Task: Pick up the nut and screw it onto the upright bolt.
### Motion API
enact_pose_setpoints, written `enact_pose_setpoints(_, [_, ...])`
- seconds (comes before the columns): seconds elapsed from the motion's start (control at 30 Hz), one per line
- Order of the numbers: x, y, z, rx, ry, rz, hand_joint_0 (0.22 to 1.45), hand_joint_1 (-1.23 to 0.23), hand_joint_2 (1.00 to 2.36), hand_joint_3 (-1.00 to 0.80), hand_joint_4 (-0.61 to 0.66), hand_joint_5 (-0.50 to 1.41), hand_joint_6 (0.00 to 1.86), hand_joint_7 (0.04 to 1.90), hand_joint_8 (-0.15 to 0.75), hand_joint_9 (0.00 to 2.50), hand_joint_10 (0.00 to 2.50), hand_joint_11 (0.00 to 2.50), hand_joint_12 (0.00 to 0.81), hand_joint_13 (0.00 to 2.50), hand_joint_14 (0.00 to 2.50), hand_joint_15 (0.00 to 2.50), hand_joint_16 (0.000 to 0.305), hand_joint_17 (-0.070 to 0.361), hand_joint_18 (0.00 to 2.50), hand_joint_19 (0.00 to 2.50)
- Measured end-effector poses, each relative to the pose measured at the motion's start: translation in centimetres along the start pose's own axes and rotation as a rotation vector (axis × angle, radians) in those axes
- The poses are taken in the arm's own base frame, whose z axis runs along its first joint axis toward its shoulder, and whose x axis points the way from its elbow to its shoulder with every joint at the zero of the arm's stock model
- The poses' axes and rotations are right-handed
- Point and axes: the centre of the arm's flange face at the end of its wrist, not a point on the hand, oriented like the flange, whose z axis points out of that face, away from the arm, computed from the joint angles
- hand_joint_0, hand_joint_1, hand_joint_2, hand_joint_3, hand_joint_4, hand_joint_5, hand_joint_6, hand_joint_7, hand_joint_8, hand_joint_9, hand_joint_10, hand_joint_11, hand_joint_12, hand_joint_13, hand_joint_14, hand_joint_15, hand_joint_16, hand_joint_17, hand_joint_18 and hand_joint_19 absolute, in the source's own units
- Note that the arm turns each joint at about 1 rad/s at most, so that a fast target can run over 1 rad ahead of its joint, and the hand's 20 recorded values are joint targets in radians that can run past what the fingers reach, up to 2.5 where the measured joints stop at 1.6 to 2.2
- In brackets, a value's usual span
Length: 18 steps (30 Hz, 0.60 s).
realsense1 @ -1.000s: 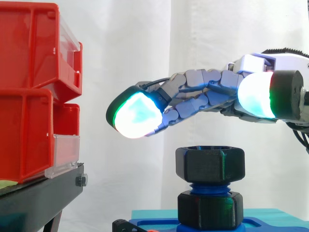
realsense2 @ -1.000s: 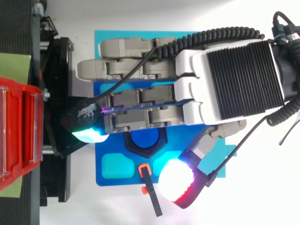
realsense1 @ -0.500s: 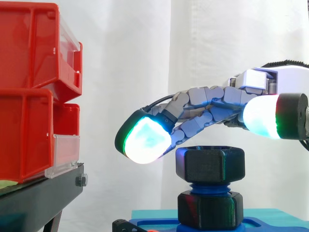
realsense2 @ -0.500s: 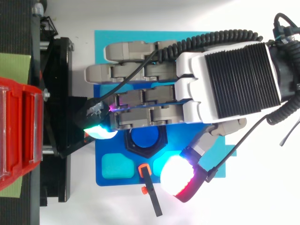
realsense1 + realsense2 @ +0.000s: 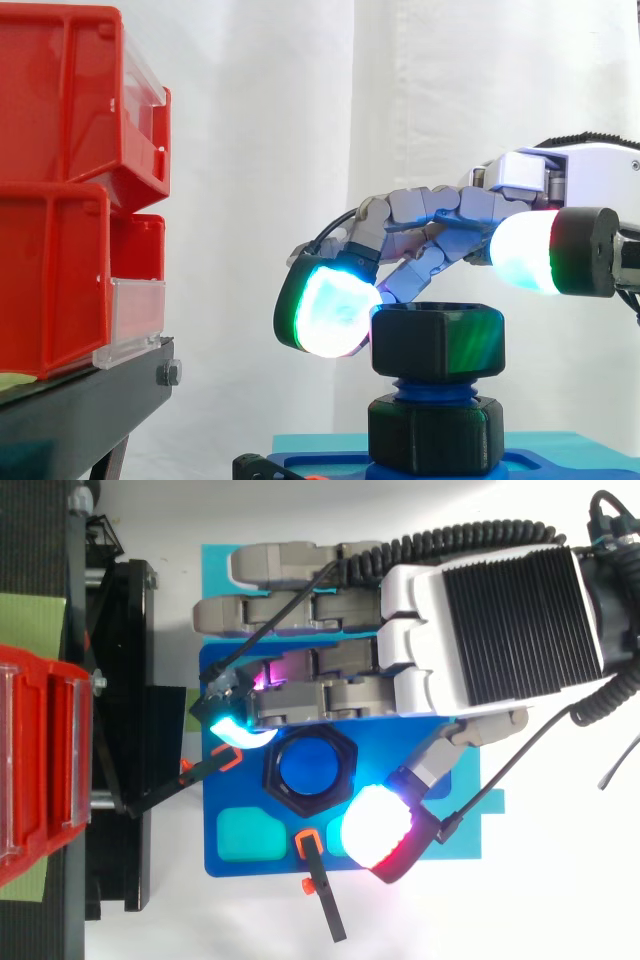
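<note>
The hand [image 5: 480, 630] reaches over the nut [image 5: 437, 340], fingers loosely bent and gripping nothing.
The black nut sits on top of the blue bolt [image 5: 310, 768], which stands upright near the middle of the blue plate [image 5: 218, 860]. Blue thread shows between it and a second black nut [image 5: 435, 432] lower down. One glowing fingertip [image 5: 330, 310] rests against the top nut's side that faces the red bins [image 5: 60, 200]. The thumb pad [image 5: 520, 250] hangs higher, clear of the nut.
</note>
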Motion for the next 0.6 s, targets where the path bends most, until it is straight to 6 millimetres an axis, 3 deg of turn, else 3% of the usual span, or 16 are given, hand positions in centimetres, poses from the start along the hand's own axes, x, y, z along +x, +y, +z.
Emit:
enact_pose_setpoints(0.37, [-0.1, -1.1, -0.6, 0.008, 0.003, -0.002, 0.52, -0.23, 1.0, -0.5, 0.11, 0.06, 0.51, 1.42, 0.213, 0.85, 0.0, 0.0, 0.228, 0.45, 0.0, 0.0, 0.018, 0.041, 0.02, 0.0])
enact_pose_setpoints(0.6, [-0.4, -1.8, -0.9, -0.002, -0.007, -0.008, 0.51, -0.21, 1.0, -0.5, 0.14, 0.06, 0.5, 1.41, 0.157, 0.89, 0.0, 0.0, 0.192, 0.45, 0.0, 0.0, 0.015, 0.034, 0.03, 0.0])
